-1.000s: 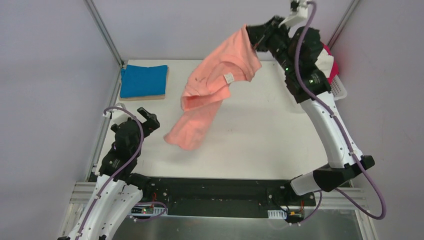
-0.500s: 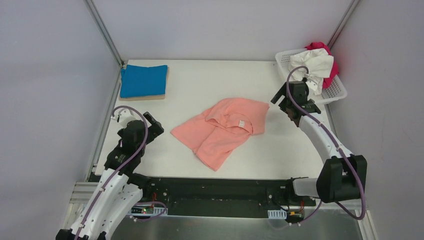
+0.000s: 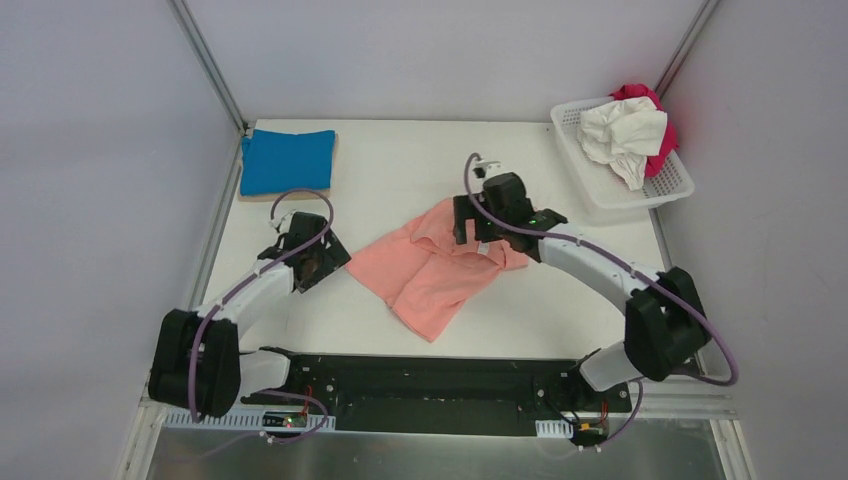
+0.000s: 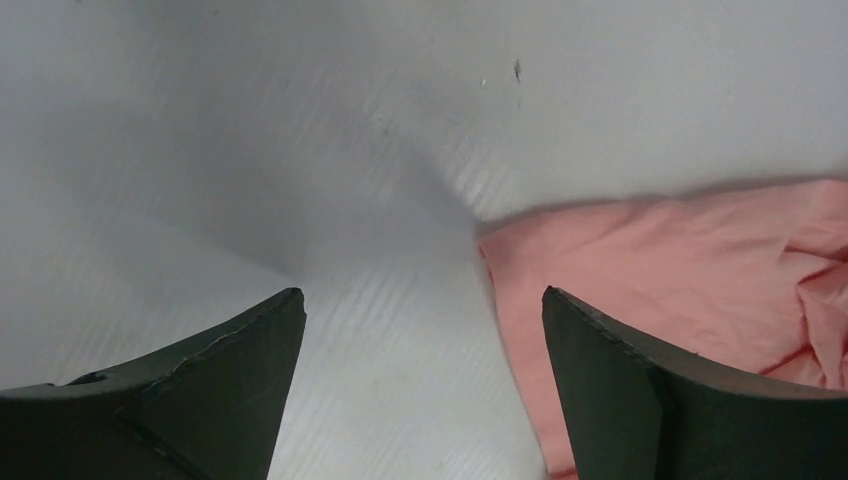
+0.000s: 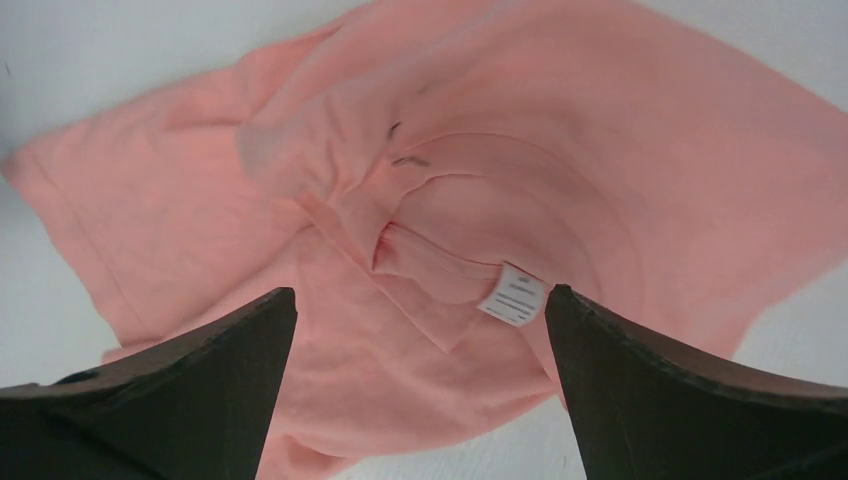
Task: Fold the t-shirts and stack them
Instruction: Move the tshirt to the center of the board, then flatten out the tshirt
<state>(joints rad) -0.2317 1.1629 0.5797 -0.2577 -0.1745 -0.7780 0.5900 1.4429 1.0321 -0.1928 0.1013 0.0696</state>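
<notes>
A salmon-pink t-shirt (image 3: 430,270) lies crumpled on the middle of the table, collar and white label (image 5: 512,296) facing up. My right gripper (image 3: 470,228) hangs open just over the collar, with the cloth (image 5: 420,200) between its fingers but not pinched. Beside the shirt's left corner (image 4: 640,260) my left gripper (image 3: 322,262) stands open over bare table, one finger (image 4: 650,390) above the cloth edge. A bright blue t-shirt (image 3: 288,160) lies folded at the far left. White (image 3: 622,130) and magenta (image 3: 642,95) t-shirts are bundled in the basket.
The white lattice basket (image 3: 600,195) stands at the back right corner. A thin tan board (image 3: 290,195) lies under the blue shirt at the back left. Grey walls and metal posts close in the table's left, right and far sides.
The right gripper let go of the pink shirt, which dropped from the air onto the table. The right arm swung down over the collar. The left arm reached right to the shirt's corner.
</notes>
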